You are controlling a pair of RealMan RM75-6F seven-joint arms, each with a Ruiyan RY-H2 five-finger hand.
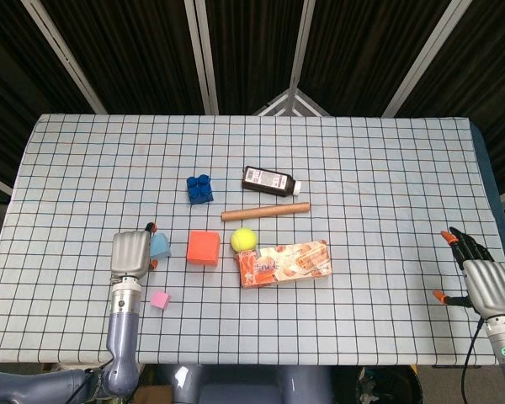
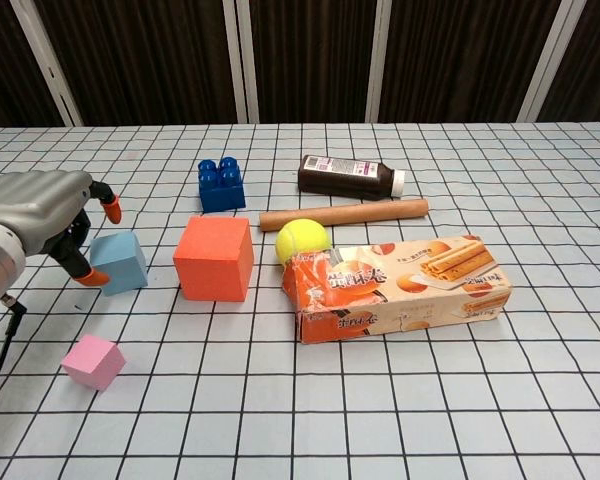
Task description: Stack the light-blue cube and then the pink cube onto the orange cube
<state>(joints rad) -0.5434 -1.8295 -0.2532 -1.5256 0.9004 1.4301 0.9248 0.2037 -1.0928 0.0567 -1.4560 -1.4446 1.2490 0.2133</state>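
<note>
Fingers (image 2: 102, 205) of the left hand (image 2: 42, 212) curled apart around the near-left side of the light-blue cube (image 2: 121, 262), orange tips at its top edge and lower left corner; whether they pressed the cube could not be told. In the head view the left hand (image 1: 131, 253) covered only the left edge of that cube (image 1: 161, 246), leaving most of it showing. It sat on the checked worktop (image 1: 379, 168) just left of the orange cube (image 2: 214, 258), apart from it. The pink cube (image 2: 93, 361) lay nearer the front edge, alone. At the far right, the right hand (image 1: 481, 277) hovered with fingers spread, holding nothing, its forearm cut off by the frame; the chest view did not reach it. A tennis ball (image 2: 302, 240) was partly hidden behind the torn biscuit box (image 2: 398, 287).
</note>
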